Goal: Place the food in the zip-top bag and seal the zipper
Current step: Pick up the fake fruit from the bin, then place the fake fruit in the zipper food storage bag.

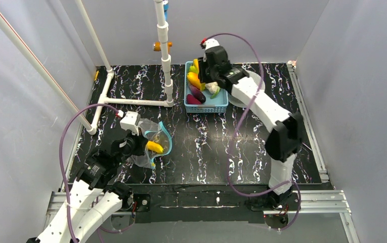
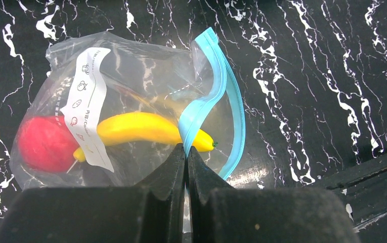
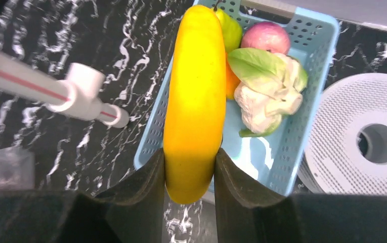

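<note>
Seen from above, a black white-veined tabletop [image 1: 206, 152] with two arms rising from its 6 o'clock edge.

The left arm reaches to about 8 o'clock, where the clear bag [image 2: 130, 66] lies crumpled with its mouth gaping; the left pincer [image 2: 186, 149] is clenched, fingers pressed flat together, and the pale-blue zipper [image 2: 221, 86] runs down to their tips, so it appears to pinch the bag's rim there. Inside the bag a banana [image 2: 135, 129] lies crosswise, its tip passing behind the zipper strip; a red apple [image 2: 44, 144] sits at the banana's 9 o'clock, touching it; a white label [image 2: 87, 109] with small printed icons runs down the bag's front.

The right arm stretches to 12 o'clock, over a light-blue basket [image 3: 317, 55]; the right pincer [image 3: 188, 154] grasps a long yellow piece [image 3: 194, 91] by its near end, one finger on each side; the piece hangs in the air above the basket. In the basket, at the piece's 3 o'clock, rests a cauliflower [image 3: 264, 98] with green leaves; a pink-purple round piece [image 3: 267, 35] sits at the cauliflower's 12 o'clock; a dark eggplant [image 1: 197, 93] lies nearer the basket's front.

A white perforated disc [image 3: 353, 147] sits at the basket's 3 o'clock; a white pipe [image 3: 34, 86] stands at its 9 o'clock.
</note>
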`<state>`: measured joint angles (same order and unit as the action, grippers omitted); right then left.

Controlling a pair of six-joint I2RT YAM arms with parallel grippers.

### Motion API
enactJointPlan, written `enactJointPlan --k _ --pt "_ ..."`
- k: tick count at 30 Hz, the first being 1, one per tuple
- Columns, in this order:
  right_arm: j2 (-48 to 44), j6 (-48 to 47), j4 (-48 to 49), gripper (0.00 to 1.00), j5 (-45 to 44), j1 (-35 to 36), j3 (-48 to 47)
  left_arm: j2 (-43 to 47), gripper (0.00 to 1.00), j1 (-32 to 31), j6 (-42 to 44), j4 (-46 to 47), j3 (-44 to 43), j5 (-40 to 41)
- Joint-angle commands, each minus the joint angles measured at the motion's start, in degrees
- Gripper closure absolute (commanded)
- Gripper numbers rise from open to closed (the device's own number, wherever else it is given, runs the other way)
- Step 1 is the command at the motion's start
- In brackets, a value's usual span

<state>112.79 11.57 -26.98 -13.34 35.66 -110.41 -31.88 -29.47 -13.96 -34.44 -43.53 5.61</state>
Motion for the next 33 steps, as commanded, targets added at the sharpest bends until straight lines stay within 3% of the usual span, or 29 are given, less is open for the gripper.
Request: enactJointPlan --k 1,7,12,20,24,28,33 --pt "-11.4 3.1 -1.0 0.99 1.2 -0.2 7.4 1.2 1.0 -0.2 -0.2 0.0 0.7 1.5" --pt "-27.2 12.7 5.1 0.99 26.0 0.5 29.9 -0.2 1.0 -0.2 -0.4 -1.2 0.0 2.0" --pt "-38.2 17.0 8.6 0.99 34.9 4.6 44.5 0.1 1.0 -0.2 -0.5 -1.3 -0.1 2.1" --pt "-45.1 26.1 12.6 0.99 40.6 12.7 51.9 1.9 1.0 -0.2 -0.9 -1.4 0.1 3.1" --pt "-45.0 30.1 16.5 0.99 35.2 19.9 51.9 2.1 1.0 -0.2 -1.0 -1.7 -0.1 3.8" --pt "-42.2 34.2 20.2 0.99 30.9 22.6 51.0 2.6 1.0 -0.2 -1.2 -1.5 0.0 3.5" --pt "-35.0 37.1 21.1 0.99 31.8 23.2 46.3 2.8 1.0 -0.2 -0.9 -0.7 0.2 1.3"
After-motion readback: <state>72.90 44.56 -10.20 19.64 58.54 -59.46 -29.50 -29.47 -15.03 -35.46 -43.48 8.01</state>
